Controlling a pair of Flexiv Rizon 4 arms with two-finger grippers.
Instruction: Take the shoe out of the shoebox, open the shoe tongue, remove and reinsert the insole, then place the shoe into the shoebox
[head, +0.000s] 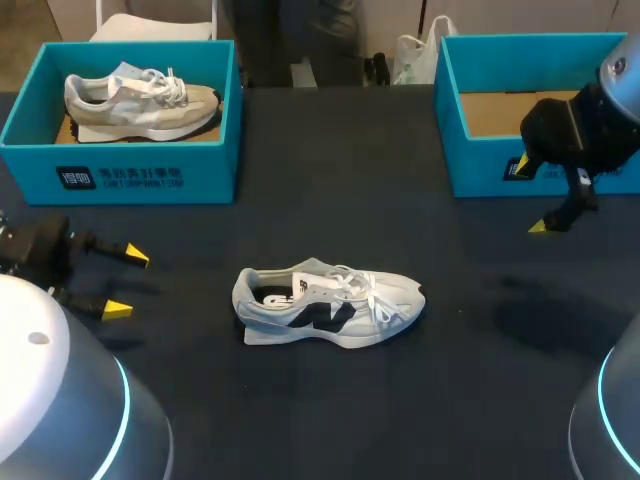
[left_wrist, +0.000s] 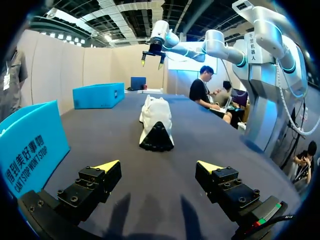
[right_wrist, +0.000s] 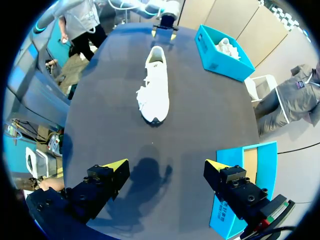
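**Head view.** The white shoe (head: 330, 305) stands on the dark table (head: 200, 420), near the middle and outside both boxes, with its toe toward the right arm's side. The left shoebox (head: 130, 172) at the far left holds a tan shoe (head: 140, 100). The right shoebox (head: 480, 160) at the far right shows only its cardboard floor. The left gripper (head: 126, 284) is low over the table, well apart from the white shoe, its jaws spread wide. The right gripper (head: 533, 197) hangs in front of the right shoebox, holding nothing.

**Left wrist view.** The left gripper (left_wrist: 159, 167) has its fingers far apart with nothing between them. The white shoe (left_wrist: 156, 125) lies ahead, heel nearest. The right gripper (left_wrist: 151, 56) is beyond it, above the table.

**Right wrist view.** The right gripper (right_wrist: 167, 165) is also spread wide and grips nothing. The white shoe (right_wrist: 155, 90) lies ahead, toe nearest, with the left gripper (right_wrist: 164, 31) beyond its heel. The right shoebox (right_wrist: 250, 165) is just beside one finger.
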